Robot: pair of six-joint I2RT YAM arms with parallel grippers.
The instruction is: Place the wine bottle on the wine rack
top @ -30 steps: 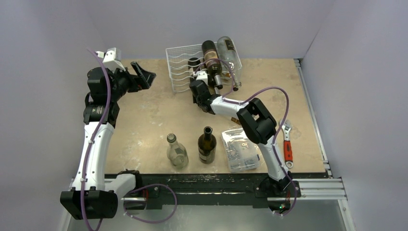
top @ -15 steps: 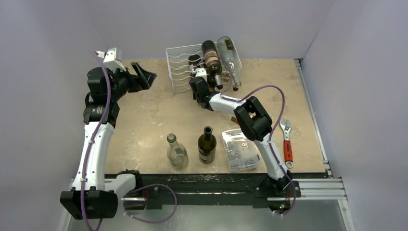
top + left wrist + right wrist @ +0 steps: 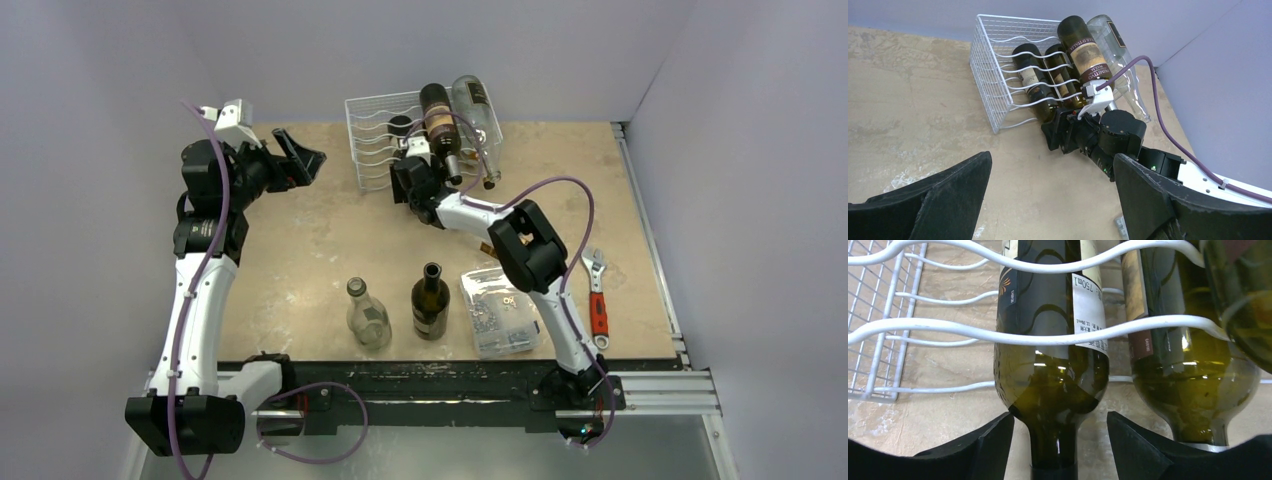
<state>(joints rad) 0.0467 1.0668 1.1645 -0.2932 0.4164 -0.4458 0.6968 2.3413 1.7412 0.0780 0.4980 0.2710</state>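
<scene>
The table carried the white wire wine rack at its far edge. The right gripper sat at the rack's open front. Its fingers were spread to either side of the neck of the wine bottle with gaps showing, so it was open and gripping nothing. That bottle lay on its side in a lower cradle, neck outward, with another green bottle just beside it. The left gripper hung wide open above the table, left of the rack, and held nothing. Near the front edge stood a clear bottle and a dark bottle, then a clear box of small parts and a red-handled wrench
</scene>
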